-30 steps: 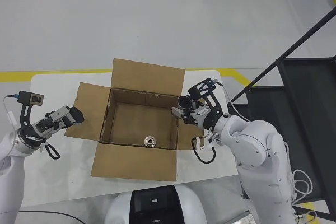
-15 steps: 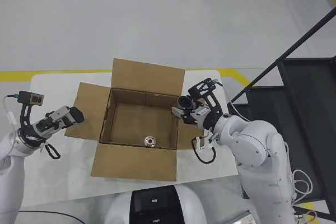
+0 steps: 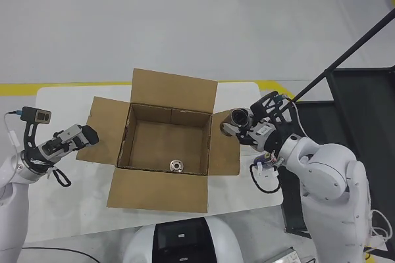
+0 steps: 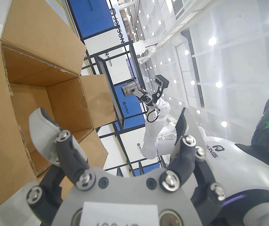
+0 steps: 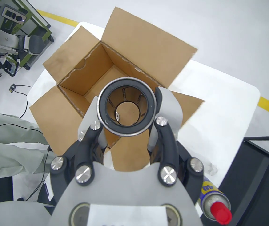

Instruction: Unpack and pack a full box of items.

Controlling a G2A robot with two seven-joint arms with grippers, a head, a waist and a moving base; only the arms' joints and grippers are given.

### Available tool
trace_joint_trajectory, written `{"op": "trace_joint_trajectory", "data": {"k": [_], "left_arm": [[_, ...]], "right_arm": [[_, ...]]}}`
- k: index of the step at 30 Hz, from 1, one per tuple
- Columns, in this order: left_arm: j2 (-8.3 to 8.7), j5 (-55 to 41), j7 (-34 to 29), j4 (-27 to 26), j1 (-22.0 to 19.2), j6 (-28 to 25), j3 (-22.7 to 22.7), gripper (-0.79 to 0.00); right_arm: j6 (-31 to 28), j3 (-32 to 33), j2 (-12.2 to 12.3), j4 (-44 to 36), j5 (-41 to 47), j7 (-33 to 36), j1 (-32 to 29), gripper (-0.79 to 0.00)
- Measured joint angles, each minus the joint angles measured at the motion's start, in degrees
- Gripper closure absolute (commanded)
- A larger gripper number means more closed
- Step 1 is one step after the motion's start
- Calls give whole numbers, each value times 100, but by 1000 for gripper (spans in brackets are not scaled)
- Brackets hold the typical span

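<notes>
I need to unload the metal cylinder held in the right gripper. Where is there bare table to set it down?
Widest bare patch: the table at its near left, between the left flap of the box and the table edge. The far right corner behind the right flap is bare too. Crowded: the right side under the right gripper, where a spray can sits.

One open cardboard box (image 3: 174, 89), one metal sleeve (image 5: 101, 111), one small ring (image 3: 176, 165), one spray can (image 5: 213, 201), one white table (image 3: 72, 197).
</notes>
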Motion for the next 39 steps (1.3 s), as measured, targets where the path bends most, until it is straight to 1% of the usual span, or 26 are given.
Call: {"op": "trace_joint_trajectory", "data": {"k": [5, 8, 10, 13, 15, 32, 34, 37, 39], "left_arm": [[0, 0, 0, 0, 0, 0, 0, -785], [0, 0, 0, 0, 0, 0, 0, -785], [0, 0, 0, 0, 0, 0, 0, -785], [0, 0, 0, 0, 0, 0, 0, -785], [0, 0, 0, 0, 0, 0, 0, -785], [0, 0, 0, 0, 0, 0, 0, -785], [0, 0, 0, 0, 0, 0, 0, -785], [0, 0, 0, 0, 0, 0, 0, -785], [0, 0, 0, 0, 0, 0, 0, -785]], "right_arm": [[-435, 900, 85, 63, 302, 2, -558, 0], [-634, 1191, 118, 172, 253, -96, -894, 0], [-706, 1269, 129, 203, 296, -201, -1107, 0], [-734, 1279, 140, 233, 418, -309, -1328, 0], [-612, 1215, 146, 322, 575, -186, -1432, 0], [-597, 1209, 147, 330, 584, -133, -1432, 0], [-580, 1184, 148, 346, 579, -223, -1445, 0], [-768, 1146, 167, 285, 568, -492, -1538, 0], [-1148, 1221, 185, 248, 503, -718, -1724, 0]]}}
